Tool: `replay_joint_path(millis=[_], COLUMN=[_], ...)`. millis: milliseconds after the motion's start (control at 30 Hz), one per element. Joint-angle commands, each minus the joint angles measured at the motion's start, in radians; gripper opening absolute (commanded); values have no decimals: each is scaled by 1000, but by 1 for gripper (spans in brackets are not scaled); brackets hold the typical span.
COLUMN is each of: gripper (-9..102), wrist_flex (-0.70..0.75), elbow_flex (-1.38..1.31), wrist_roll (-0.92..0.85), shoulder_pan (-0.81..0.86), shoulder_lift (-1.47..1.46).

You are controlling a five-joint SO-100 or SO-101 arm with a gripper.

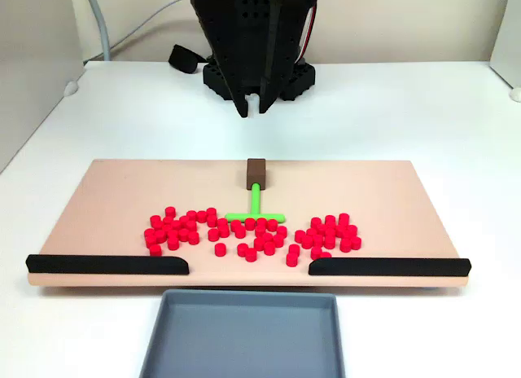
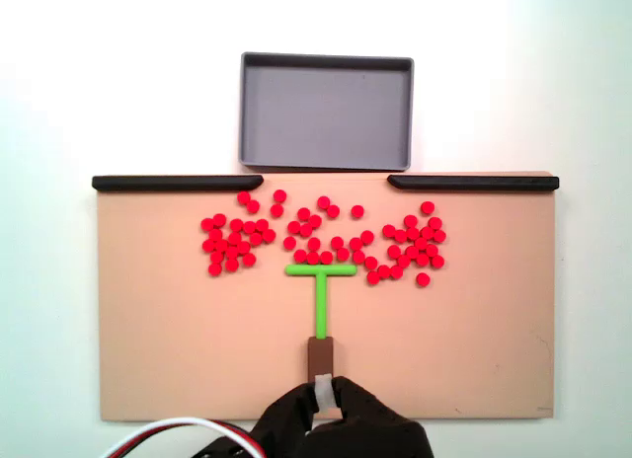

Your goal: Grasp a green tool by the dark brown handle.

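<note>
One white bench (image 1: 122,109) carried a tan board (image 2: 178,349), a grey tray (image 2: 326,113), then scattered red cylinders (image 2: 237,246). Mid-board lay the green tool (image 2: 321,290), its crossbar touching cylinders, its dark brown handle (image 2: 321,354) towards the arm. Just above that handle hovered the pincer (image 1: 252,109), slightly parted, gripping nothing.

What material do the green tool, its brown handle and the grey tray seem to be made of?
Green tool: probably plastic, uniform bright colour, smooth.
Brown handle: matte block, perhaps plastic or wood; cannot tell.
Grey tray: likely moulded plastic, rounded corners, dull finish.
</note>
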Motion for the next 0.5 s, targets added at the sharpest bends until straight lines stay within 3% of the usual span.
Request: replay_joint_path(millis=[0,467], gripper=[0,0], wrist_flex=[6,6], elbow_flex=[-11,-11], wrist_roll=[161,150], shoulder_pan=[21,26], shoulder_lift=[-23,-9])
